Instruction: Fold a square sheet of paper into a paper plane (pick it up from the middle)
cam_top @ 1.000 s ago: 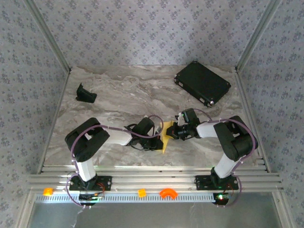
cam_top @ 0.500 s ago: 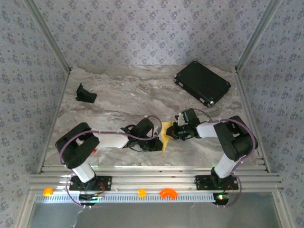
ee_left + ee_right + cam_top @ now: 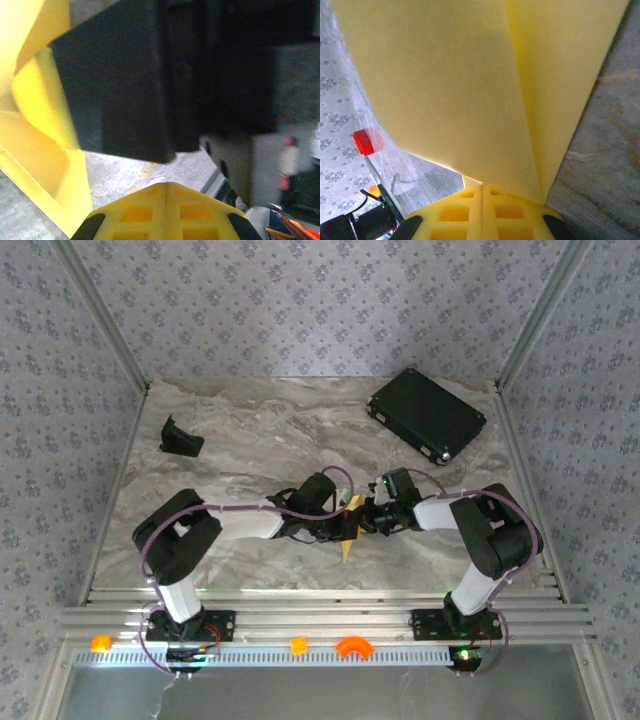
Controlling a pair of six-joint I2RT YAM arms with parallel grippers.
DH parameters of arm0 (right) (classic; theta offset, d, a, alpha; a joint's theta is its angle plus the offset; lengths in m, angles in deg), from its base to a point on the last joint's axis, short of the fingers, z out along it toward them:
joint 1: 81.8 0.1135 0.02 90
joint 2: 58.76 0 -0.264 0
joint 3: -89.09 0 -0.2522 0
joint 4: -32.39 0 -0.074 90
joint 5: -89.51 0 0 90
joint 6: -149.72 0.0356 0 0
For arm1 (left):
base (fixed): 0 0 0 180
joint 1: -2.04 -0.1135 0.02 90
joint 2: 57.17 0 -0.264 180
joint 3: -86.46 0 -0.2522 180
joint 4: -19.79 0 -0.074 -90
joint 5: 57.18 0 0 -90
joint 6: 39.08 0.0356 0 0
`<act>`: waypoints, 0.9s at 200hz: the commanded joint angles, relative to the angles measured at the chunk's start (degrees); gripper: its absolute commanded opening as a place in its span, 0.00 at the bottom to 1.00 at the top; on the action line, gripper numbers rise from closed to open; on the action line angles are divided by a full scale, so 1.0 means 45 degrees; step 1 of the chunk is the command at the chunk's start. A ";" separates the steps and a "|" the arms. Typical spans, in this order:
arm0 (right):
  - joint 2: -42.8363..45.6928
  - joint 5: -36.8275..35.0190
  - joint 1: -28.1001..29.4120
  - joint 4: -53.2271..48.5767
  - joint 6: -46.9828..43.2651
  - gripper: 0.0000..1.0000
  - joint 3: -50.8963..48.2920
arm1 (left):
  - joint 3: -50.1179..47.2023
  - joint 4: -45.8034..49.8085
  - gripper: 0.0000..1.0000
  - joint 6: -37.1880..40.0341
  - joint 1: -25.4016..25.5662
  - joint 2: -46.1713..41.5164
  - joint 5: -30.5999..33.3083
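From above, the folded sheet of paper (image 3: 346, 546) sits at the middle of the marble table (image 3: 250, 440), its long axis running far to near and its sharp tip toward the near edge. The left gripper (image 3: 340, 527) and right gripper (image 3: 362, 520) meet over it and hide most of it. In the left wrist view, the left gripper (image 3: 166, 200) has its yellow pads pressed together, with bare table beyond their tips. The paper (image 3: 30, 125) stands blurred at the left, cut off by the frame, beside a dark out-of-focus mass. In the right wrist view, the right gripper (image 3: 482, 200) is clamped on the paper (image 3: 460, 90), whose crease comes down to the right of the pad seam; a red block (image 3: 364, 142) shows blurred at left.
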 commanded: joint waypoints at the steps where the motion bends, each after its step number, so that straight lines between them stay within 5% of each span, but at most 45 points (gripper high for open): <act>1: -0.0702 -0.1265 0.0001 -0.1581 0.0143 0.00 -0.0358 | 0.0367 0.0058 0.00 -0.0040 -0.0087 0.0479 0.0035; 180: -0.0782 -0.1447 0.0002 -0.1753 0.0056 0.00 -0.0436 | -0.1681 0.0123 0.00 0.0328 0.0097 0.0322 0.1012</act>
